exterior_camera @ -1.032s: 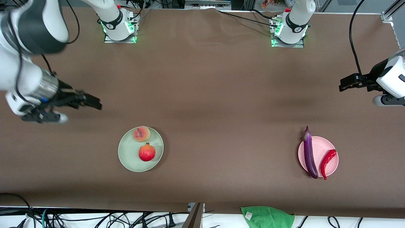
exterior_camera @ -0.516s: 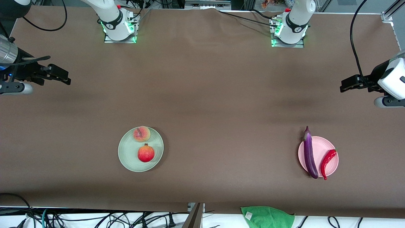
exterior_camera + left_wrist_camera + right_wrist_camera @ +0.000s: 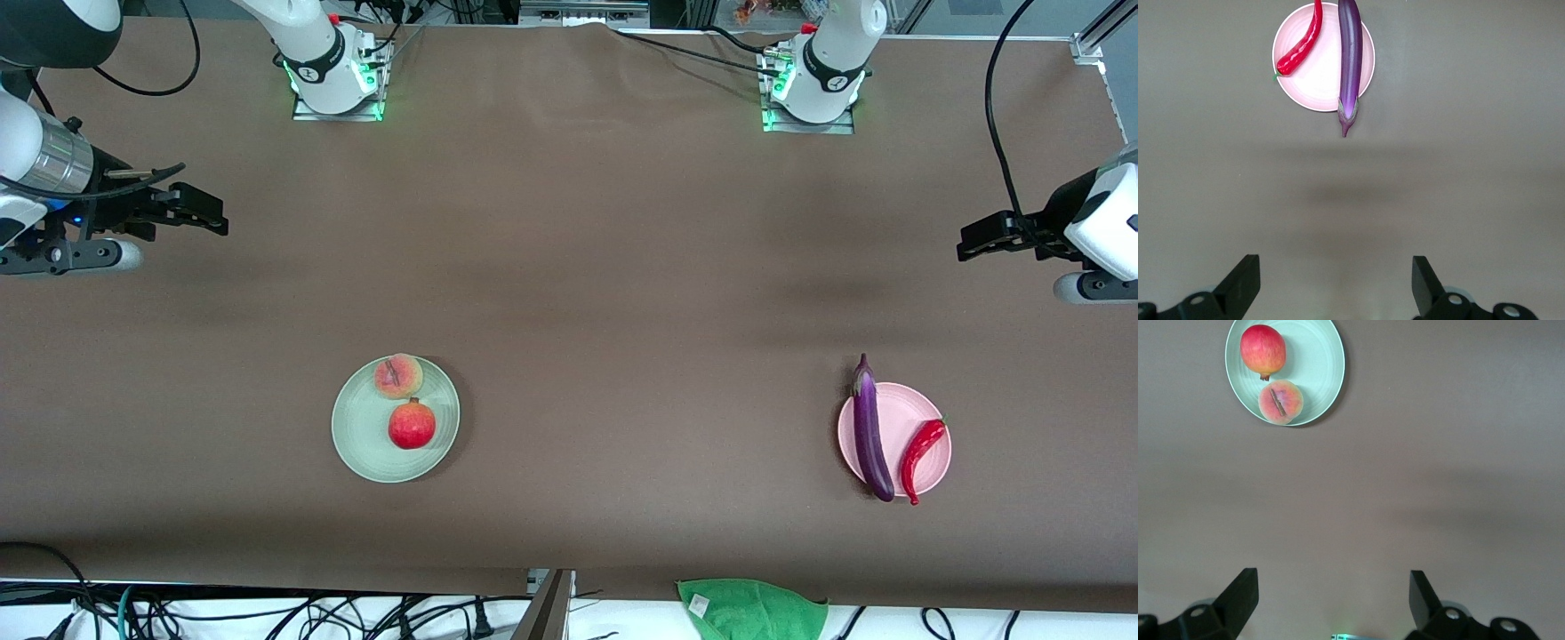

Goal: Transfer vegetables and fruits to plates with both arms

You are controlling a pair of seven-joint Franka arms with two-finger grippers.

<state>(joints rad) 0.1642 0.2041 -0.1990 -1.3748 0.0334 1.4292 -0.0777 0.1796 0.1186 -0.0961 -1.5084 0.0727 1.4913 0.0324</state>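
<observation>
Two plates are sitting on the brown table [image 3: 605, 267], in the band nearest the front camera, each well in from the table's edges. Toward the right arm's end, the mint green plate [image 3: 364, 444] is carrying the pomegranate [image 3: 412, 425] and, just farther from the camera and almost touching it, the peach [image 3: 398, 376] at the plate's rim. Toward the left arm's end, the pink plate [image 3: 893, 418] is bearing the eggplant [image 3: 869, 436], which is lying lengthwise with its stem cap and its rounded tip both overhanging the rim. The red chili pepper [image 3: 920, 447] is lying beside the eggplant, apart from it, its tip poking just past the edge. A green cloth [image 3: 751, 609] is lying off the brown surface, nearest the camera.

Wide bare table is lying open between the two plates and from them up to the arm bases.

Farther back, the right gripper [image 3: 197, 213] is hovering over bare table near its end, fingers [image 3: 1238, 593] spread wide, gripping nothing. The left gripper [image 3: 978, 240] is hovering over bare table at its own end, fingers [image 3: 1241, 280] likewise spread wide and empty.
</observation>
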